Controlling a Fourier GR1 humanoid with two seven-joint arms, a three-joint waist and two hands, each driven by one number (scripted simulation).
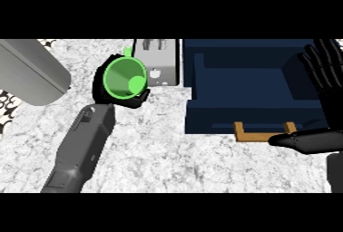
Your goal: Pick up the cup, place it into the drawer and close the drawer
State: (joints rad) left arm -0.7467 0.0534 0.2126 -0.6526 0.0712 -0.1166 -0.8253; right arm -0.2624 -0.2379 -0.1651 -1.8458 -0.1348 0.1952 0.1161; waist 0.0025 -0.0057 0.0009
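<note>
A green cup [124,78] is held tilted above the counter, its opening facing up toward me. My left hand [130,99] is curled round its lower side and mostly hidden behind it. The dark blue drawer [251,113] stands pulled open to the right of the cup, with a wooden handle [262,132] on its front. My right hand [321,90] is open at the drawer's right side, fingers pointing up over the drawer's right wall, thumb reaching toward the handle's right end.
A grey toaster-like appliance [158,61] stands just behind the cup, between it and the drawer. A large grey cylinder [30,70] lies at the far left. The marble counter [161,158] spreads in front.
</note>
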